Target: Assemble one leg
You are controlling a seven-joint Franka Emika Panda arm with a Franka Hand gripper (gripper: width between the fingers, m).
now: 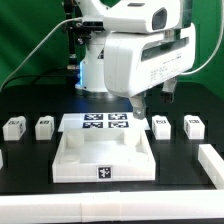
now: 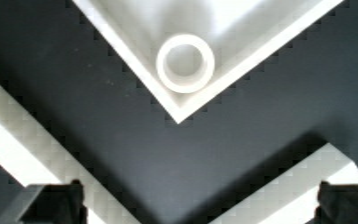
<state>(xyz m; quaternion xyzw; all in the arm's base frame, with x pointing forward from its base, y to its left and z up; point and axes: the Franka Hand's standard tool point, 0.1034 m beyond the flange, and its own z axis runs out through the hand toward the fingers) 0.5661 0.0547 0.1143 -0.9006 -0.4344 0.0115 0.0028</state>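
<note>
Since the leg (image 1: 161, 125) is a small hard block, it should feel light and stiff; pinch its two flat sides; it stands near the tray (image 1: 70, 170), by a back corner; the claw (image 1: 140, 108) hangs near the tray's front right corner, spread open, holding nothing.

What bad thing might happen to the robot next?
1. The pincer hangs open and empty over a corner socket of the white tray piece; going straight down, it might bump the rim.
2. The closest leg stands right beside that tray piece, so a sloppy grab could knock it over.
</note>
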